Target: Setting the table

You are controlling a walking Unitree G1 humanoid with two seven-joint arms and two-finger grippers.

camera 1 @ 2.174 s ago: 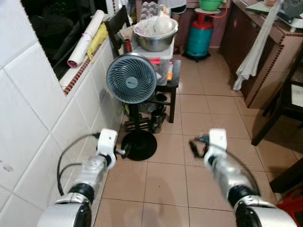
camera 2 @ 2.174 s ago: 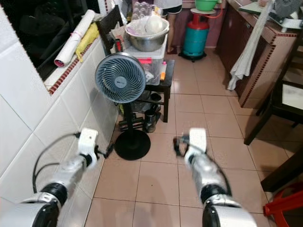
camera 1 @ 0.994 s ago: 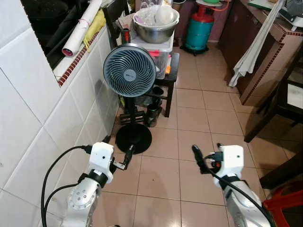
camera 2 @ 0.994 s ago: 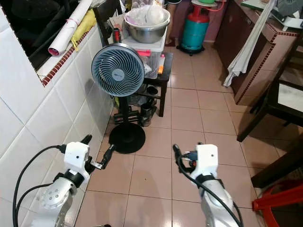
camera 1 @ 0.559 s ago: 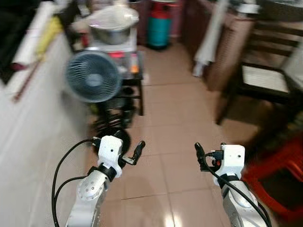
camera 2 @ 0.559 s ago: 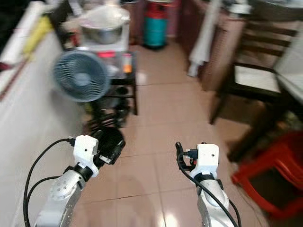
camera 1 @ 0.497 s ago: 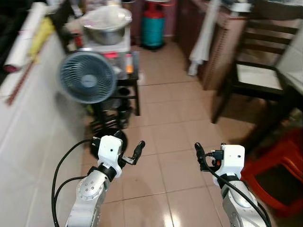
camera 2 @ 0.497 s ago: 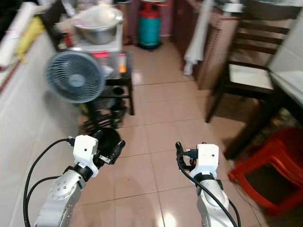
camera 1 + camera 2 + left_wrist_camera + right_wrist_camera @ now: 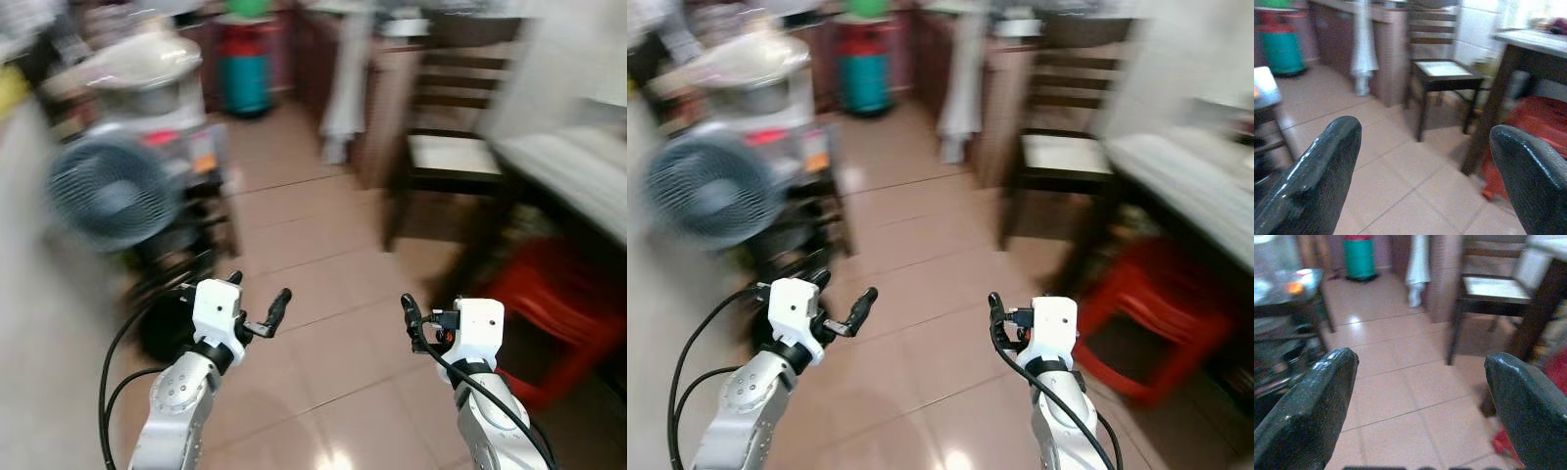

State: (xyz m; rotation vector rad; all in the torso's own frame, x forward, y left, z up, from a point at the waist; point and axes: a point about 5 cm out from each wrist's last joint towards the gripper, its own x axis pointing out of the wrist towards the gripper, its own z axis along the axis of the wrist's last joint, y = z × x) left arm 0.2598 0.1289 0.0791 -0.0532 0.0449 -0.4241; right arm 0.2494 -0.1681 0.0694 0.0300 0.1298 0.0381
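- Open tiled floor (image 9: 323, 245) ahead; fan (image 9: 103, 201) left, chair (image 9: 441, 157), red stool (image 9: 549, 304) right.
- Table (image 9: 1185, 191) edge blurred, far right.
- Left hand (image 9: 1425, 166), right hand (image 9: 1420, 406): fingers spread wide, empty.

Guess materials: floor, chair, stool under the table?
Floor: likely glazed ceramic tile, with grout lines and glare. Chair: dark wood by its slatted back; pale seat, material unclear. Stool: probably moulded plastic, uniform bright red; blur leaves it open.

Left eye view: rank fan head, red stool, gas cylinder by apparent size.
1. Red plastic stool, though partly hidden and nearer.
2. Round grey fan head, blurred.
3. Teal gas cylinder, farthest, so its true size is unsure.
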